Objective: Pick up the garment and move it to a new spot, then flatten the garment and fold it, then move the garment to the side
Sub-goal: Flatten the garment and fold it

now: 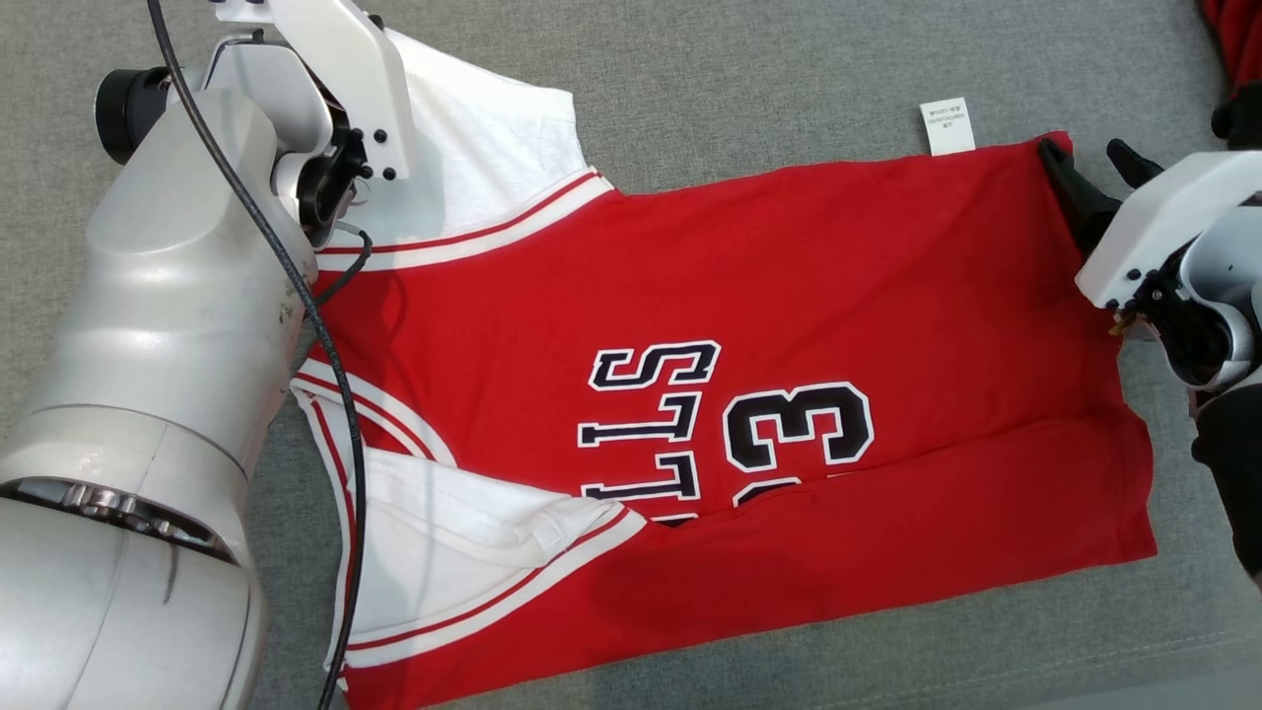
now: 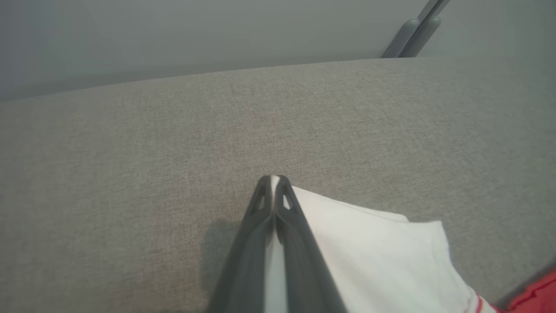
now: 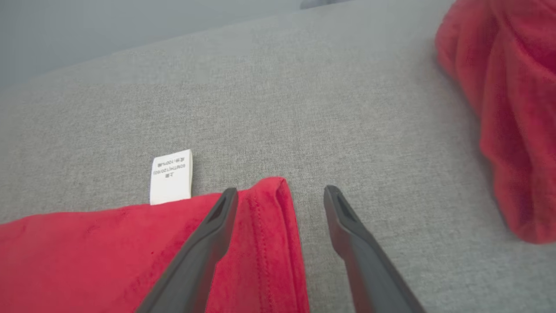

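left claw pinching the sleeve, right claw spread over the hem corner

the garment [image 1: 789,296] lies flat on the grey cushion [image 1: 739,79], its near strip folded over, its far edge carrying the care label [image 1: 946,126]; the left gripper [image 2: 273,182] is pressed together on the white sleeve [image 2: 369,243], at the end well away from the label; the right gripper [image 3: 281,190] stands spread astride the red corner just beside the label, nothing pinched; a shallow close there could catch one layer or miss the corner; lifting on the left alone would likely skew the fold and spill the near strip.
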`<state>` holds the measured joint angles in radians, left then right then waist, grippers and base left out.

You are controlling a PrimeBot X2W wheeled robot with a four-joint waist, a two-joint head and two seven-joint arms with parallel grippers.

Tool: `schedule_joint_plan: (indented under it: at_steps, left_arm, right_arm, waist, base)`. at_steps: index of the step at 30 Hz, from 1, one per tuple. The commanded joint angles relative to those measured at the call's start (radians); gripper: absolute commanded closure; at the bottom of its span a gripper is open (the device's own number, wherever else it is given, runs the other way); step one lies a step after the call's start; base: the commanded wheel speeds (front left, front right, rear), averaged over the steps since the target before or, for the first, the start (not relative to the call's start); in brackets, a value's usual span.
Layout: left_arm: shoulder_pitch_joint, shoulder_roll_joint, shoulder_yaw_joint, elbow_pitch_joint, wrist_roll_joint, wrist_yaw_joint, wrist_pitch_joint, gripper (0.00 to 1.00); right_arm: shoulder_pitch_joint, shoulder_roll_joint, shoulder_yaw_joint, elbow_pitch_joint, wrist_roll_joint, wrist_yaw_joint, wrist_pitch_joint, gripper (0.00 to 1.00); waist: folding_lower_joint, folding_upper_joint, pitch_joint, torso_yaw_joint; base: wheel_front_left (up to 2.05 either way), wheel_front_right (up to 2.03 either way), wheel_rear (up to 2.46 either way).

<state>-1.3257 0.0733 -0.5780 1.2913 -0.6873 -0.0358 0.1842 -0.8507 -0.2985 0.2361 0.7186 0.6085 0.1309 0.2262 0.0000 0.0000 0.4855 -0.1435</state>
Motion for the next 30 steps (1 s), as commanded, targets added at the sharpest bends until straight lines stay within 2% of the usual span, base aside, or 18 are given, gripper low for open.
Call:
schedule_joint_plan:
  at_steps: [1, 3, 4, 5, 6, 8, 9, 15, 30]
  left_arm:
    - [-0.059, 0.029, 0.006, -0.021, -0.005, -0.007, -0.012, 1.0]
    - [-0.061, 0.029, 0.003, -0.021, -0.005, -0.009, -0.014, 1.0]
    - [-0.062, 0.028, 0.002, -0.021, -0.005, -0.01, -0.014, 1.0]
    - [-0.063, 0.028, 0.001, -0.02, -0.006, -0.011, -0.014, 1.0]
    - [-0.063, 0.028, 0.0, -0.02, -0.006, -0.011, -0.014, 1.0]
    - [-0.062, 0.029, -0.002, -0.019, -0.007, -0.012, -0.015, 1.0]
    - [-0.062, 0.03, -0.003, -0.019, -0.007, -0.012, -0.015, 1.0]
    - [-0.066, 0.036, -0.008, -0.027, -0.005, -0.014, -0.061, 1.0]
    - [-0.094, 0.059, 0.006, -0.083, 0.002, -0.006, -0.348, 1.0]
  right_arm:
    - [-0.023, -0.014, 0.022, 0.007, -0.003, 0.0, 0.022, 0.06]
    - [-0.054, -0.011, 0.036, 0.048, -0.004, 0.0, 0.051, 0.27]
    - [-0.068, -0.01, 0.044, 0.066, -0.006, 0.0, 0.064, 0.4]
    - [-0.08, -0.011, 0.055, 0.082, -0.011, 0.0, 0.077, 0.6]
    - [-0.09, -0.011, 0.064, 0.096, -0.016, 0.0, 0.087, 0.66]
    - [-0.106, -0.007, 0.079, 0.122, -0.019, 0.0, 0.11, 0.94]
    - [-0.112, -0.007, 0.087, 0.13, -0.021, 0.0, 0.115, 1.0]
    - [-0.145, -0.011, 0.117, 0.132, -0.038, 0.0, 0.045, 1.0]
    - [-0.221, -0.043, 0.158, 0.182, -0.05, 0.0, -0.274, 1.0]
  waist:
    - [0.0, 0.0, 0.0, 0.004]
    - [0.0, 0.0, -0.001, 0.007]
    - [0.0, 0.0, -0.002, 0.008]
    - [0.0, 0.0, -0.003, 0.009]
    - [0.0, 0.0, -0.004, 0.01]
    - [0.0, 0.0, -0.008, 0.011]
    - [0.0, 0.0, -0.009, 0.011]
    - [0.0, 0.0, -0.015, 0.013]
    - [0.0, 0.0, -0.028, 0.05]
  base:
    - [0.0, 0.0, 0.0]
    - [0.0, 0.0, 0.0]
    - [0.0, 0.0, 0.0]
    - [0.0, 0.0, 0.0]
    - [0.0, 0.0, 0.0]
    - [0.0, 0.0, 0.0]
    - [0.0, 0.0, 0.0]
    - [0.0, 0.0, 0.0]
    - [0.0, 0.0, 0.0]
